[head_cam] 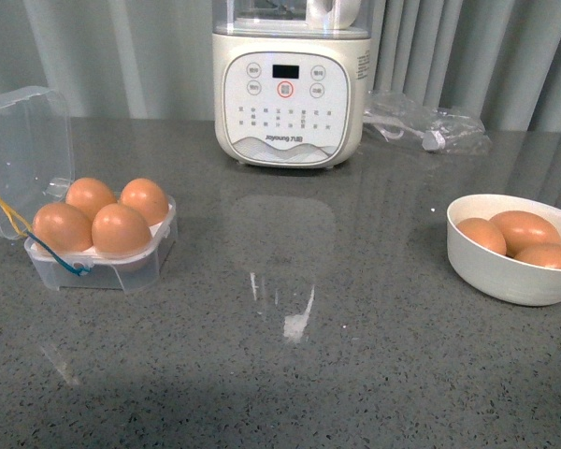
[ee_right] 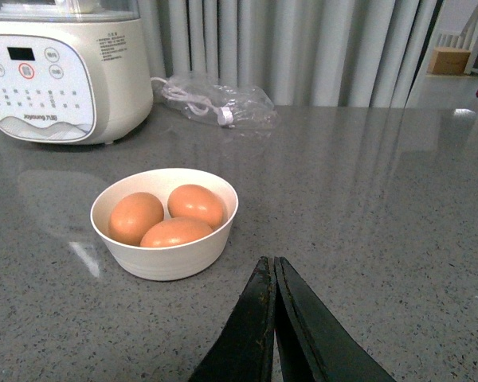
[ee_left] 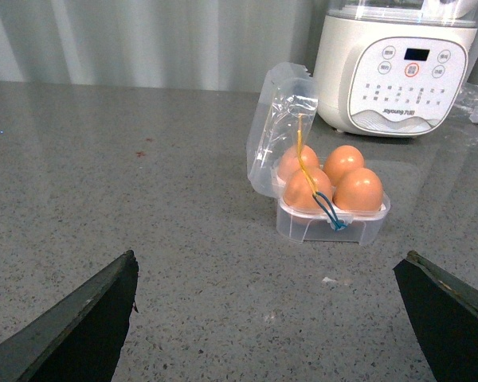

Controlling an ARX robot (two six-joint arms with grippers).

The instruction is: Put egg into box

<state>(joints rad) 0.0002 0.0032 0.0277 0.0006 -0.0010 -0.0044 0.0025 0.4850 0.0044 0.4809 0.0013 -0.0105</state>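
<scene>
The clear box stands at the table's left with its hinged lid open and upright. Brown eggs fill its cells; none can be told apart as the task's egg. The left wrist view shows the box ahead of my left gripper, which is open, empty and well short of it. My right gripper is shut and empty, near a white bowl holding three more brown eggs. Neither arm shows in the front view.
The white bowl of eggs sits at the table's right. A white kitchen appliance stands at the back centre. A clear plastic bag with a cable lies behind the bowl. Grey curtains hang behind the table.
</scene>
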